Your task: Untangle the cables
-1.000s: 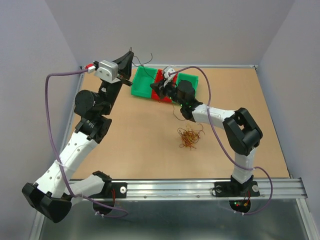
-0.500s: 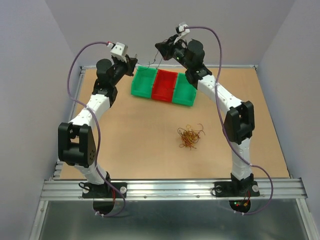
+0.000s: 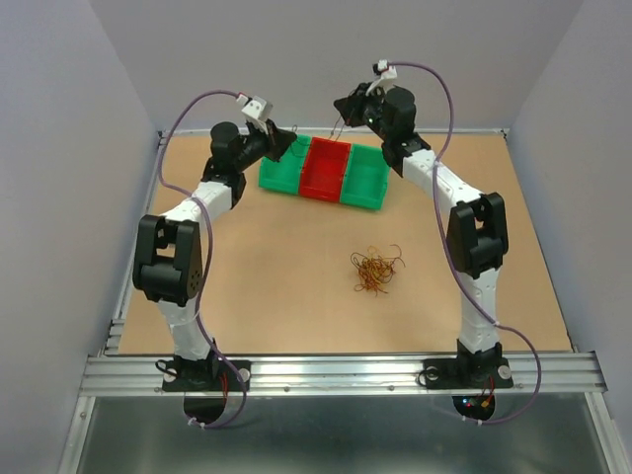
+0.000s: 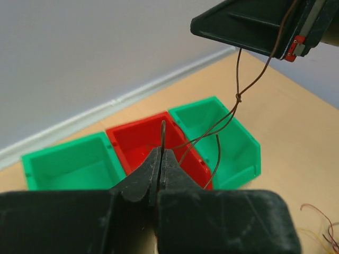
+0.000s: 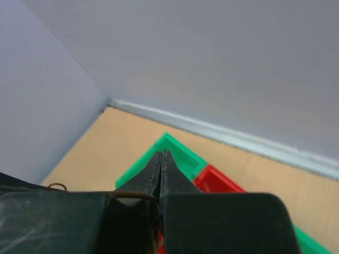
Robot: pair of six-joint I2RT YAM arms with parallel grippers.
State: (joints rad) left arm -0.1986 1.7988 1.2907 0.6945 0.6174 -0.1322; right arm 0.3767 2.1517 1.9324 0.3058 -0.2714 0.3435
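Though the shut right jaws' hold is unclear, left jaws pinch a cable (image 4: 238, 96).

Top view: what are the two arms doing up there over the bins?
The left arm and right arm are raised above the bins at the table's far edge. The left jaws are shut on a thin dark wire that runs up to the right arm's shut jaws, with a small knot midway. The other cables lie in a tangled pile on the table.
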